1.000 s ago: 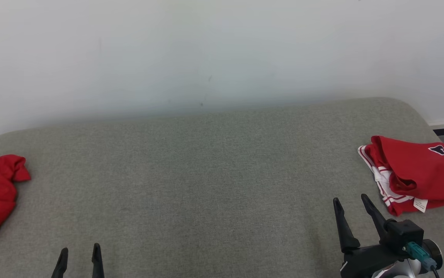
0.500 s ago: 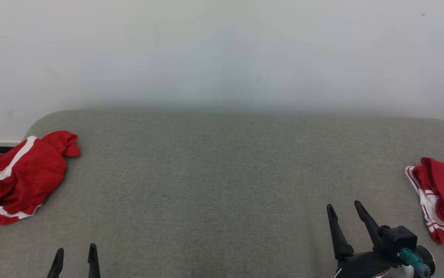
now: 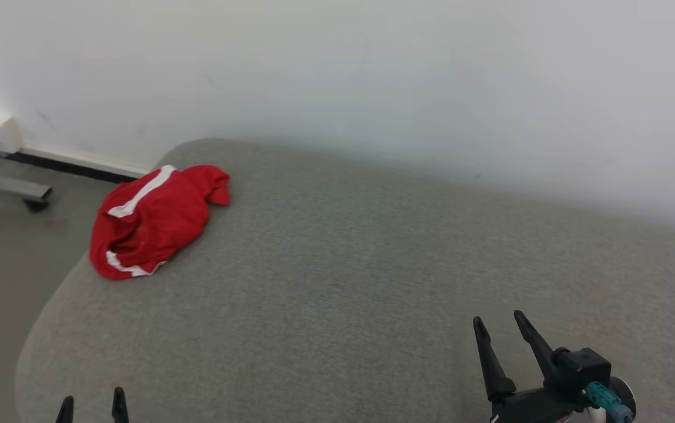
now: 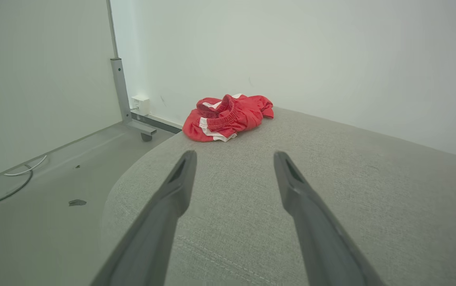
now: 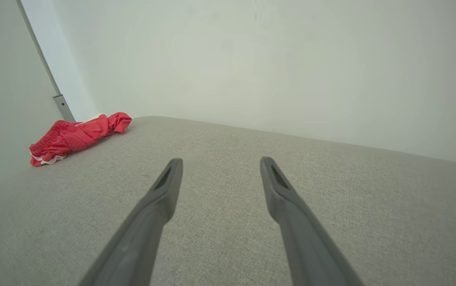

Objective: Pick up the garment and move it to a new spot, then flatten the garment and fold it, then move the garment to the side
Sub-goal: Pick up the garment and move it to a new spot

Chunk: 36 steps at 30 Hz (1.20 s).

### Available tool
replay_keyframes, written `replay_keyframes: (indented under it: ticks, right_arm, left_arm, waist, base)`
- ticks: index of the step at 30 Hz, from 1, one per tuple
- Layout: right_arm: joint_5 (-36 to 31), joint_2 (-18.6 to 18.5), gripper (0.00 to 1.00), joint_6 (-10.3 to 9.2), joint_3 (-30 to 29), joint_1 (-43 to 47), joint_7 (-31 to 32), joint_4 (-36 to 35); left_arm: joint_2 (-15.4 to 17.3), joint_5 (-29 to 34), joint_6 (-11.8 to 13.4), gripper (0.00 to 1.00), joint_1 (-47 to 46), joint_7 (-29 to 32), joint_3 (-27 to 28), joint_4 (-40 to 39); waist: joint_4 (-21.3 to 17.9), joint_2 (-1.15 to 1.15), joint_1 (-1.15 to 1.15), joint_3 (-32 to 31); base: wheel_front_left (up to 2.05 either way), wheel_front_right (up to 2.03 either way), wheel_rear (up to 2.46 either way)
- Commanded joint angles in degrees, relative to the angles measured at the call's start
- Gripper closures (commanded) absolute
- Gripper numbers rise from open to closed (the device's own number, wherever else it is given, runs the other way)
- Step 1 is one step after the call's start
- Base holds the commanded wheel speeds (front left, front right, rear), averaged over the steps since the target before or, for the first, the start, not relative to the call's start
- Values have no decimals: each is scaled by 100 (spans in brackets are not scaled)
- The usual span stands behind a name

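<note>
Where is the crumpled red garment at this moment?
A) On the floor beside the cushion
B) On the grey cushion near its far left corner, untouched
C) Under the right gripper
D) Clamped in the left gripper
B: the red garment lies bunched on the grey cushion near its far left corner, well apart from the open left gripper and right gripper.

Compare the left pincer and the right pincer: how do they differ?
In the head view the left pincer is cut off near its tips by the bottom edge; the right pincer shows its full length, black body and teal connector. The left pincer is nearer the red garment than the right pincer. Both are open and empty over the grey cushion.
</note>
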Motion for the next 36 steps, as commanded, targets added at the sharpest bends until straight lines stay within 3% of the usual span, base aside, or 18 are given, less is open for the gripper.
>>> replay_keyframes:
  ticks: [1, 9, 22, 30, 36]
  right_arm:
    - [24, 18, 0, -15, 8, 29, -35, 15]
    - [-6, 13, 0, -15, -17, 63, -42, 29]
    - [-44, -88, 0, -15, 75, 79, 19, -110]
    - [-150, -338, 0, -15, 251, -202, 320, -543]
    - [-209, -700, 0, -15, 757, -719, 699, -1095]
  left_arm:
    - [10, 21, 0, 0, 25, -1, 43, -14]
    - [6, -23, -40, 0, -14, -1, 104, 53]
    - [10, -284, -89, 0, -408, 58, 190, 456]
    - [359, -925, -170, 0, -2022, 908, 311, 1137]
    - [688, -1704, 61, 0, -3507, 1800, 835, 1762]
  waist:
    - [437, 0, 0, -38]
    - [649, 0, 0, 0]
    - [564, 0, 0, 212]
    - [305, 0, 0, 926]
    - [-217, 0, 0, 1883]
  base:
    - [0, 0, 0]
    - [0, 0, 0]
    - [0, 0, 0]
    - [0, 0, 0]
    - [0, 0, 0]
